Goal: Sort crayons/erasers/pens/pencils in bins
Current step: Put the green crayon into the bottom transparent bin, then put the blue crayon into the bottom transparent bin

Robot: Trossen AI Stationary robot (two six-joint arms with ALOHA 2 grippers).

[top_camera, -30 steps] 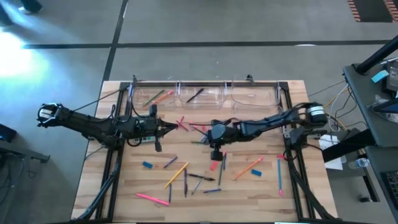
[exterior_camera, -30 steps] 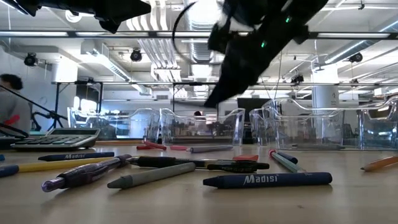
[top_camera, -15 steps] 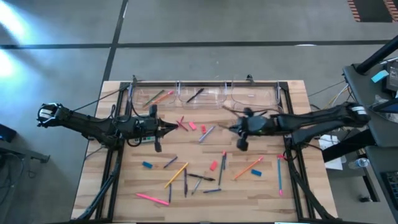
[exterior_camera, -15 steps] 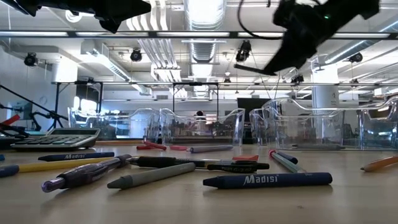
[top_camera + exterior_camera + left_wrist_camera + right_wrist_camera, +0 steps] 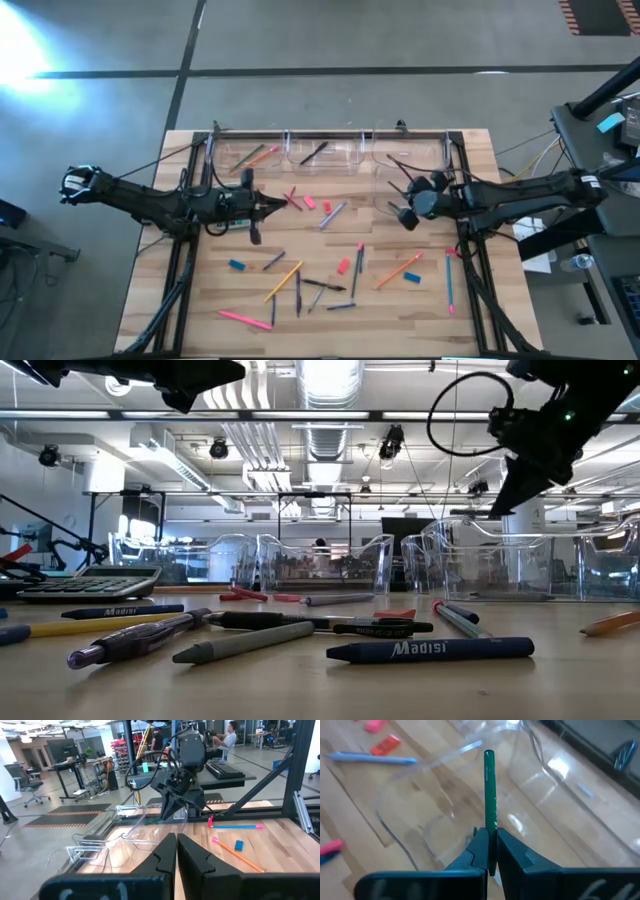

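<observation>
Green crayon (image 5: 489, 790), one item, was held in the right gripper (image 5: 490, 851), whose fingers were closed narrowly on its lower end; the stick's long axis ran straight out ahead of the fingertips, in line with the gripper. In the right wrist view its free tip stood over the clear wall of a bin (image 5: 445, 790), with bare bin floor visible beneath; whether the tip was already inside the rim could not be told. In the high view the right gripper (image 5: 404, 208) sat at the near edge of the right-hand bin (image 5: 408, 152) in the row along the table's far side, so the drop point lay just ahead of and below the held stick, and the right arm was plainly the nearer one. Judged: the coming move turned on carrying the tip over the rim before release. Left gripper (image 5: 175, 851), fingers shut and empty, waited above the table's left-centre. Unsorted stock remained on the wooden table (image 5: 200, 300): pencils (image 5: 283, 281), pens (image 5: 333, 214), erasers (image 5: 236, 265). Two bins at left already held sticks.
</observation>
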